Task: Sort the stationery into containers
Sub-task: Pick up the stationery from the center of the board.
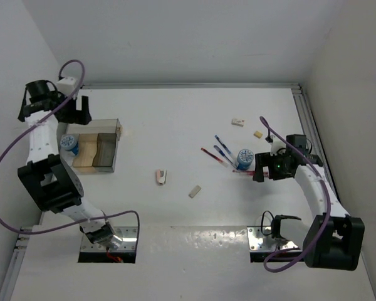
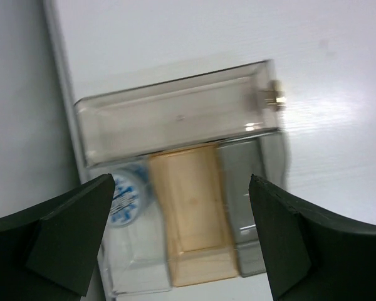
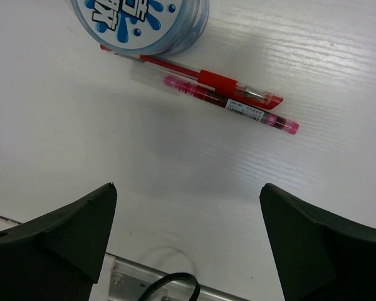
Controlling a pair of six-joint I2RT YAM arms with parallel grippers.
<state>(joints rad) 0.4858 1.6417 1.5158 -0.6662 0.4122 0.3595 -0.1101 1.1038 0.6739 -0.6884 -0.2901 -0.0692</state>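
A group of see-through boxes (image 1: 106,135) stands at the left: one long clear box (image 2: 175,113), then a beige box (image 2: 194,213), a grey box (image 2: 247,207) and a clear box holding a blue-white roll (image 2: 128,194). My left gripper (image 1: 80,113) hovers above them, open and empty (image 2: 182,232). My right gripper (image 1: 258,170) is open and empty (image 3: 188,232), just short of a second blue-white roll (image 3: 141,22), a red pen (image 3: 207,78) and a pink-red pen (image 3: 232,106) that lie beside each other.
Two blue pens (image 1: 224,147) and a red pen (image 1: 212,155) lie left of the roll (image 1: 244,157). Eraser blocks lie at the back right (image 1: 239,122), beside it (image 1: 258,133) and mid-table (image 1: 195,191). A pink-white piece (image 1: 161,177) lies at the centre.
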